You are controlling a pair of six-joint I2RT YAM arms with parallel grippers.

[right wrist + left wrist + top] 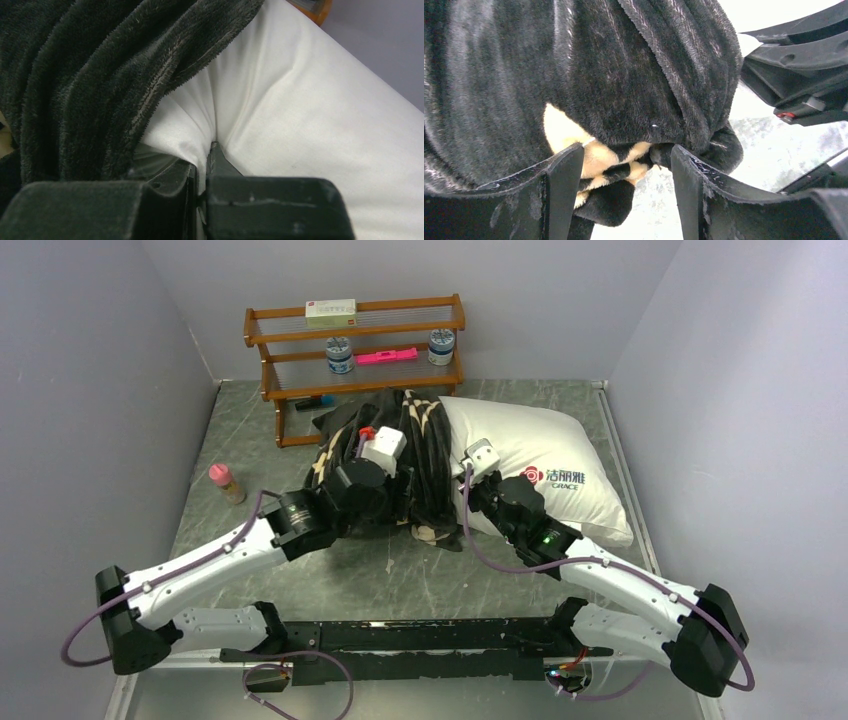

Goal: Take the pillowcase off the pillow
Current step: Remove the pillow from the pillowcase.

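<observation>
Your right hand (pixel 204 159) is closed on a fold of the white pillow (pixel 545 455), which lies far right on the desk (pixel 400 580). The pillowcase (pixel 420 450), soft limp plush, is bunched over its left end; your left hand (pixel 625 155) gapes open there, so take a thick fold.

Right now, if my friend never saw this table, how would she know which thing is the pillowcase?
Start at the grey table and find the big white pillow lying near the wooden shelf. The pillowcase is the cloth bunched over the pillow's left end. It is the only black, fuzzy thing there, and it has tan flower shapes on it.
</observation>
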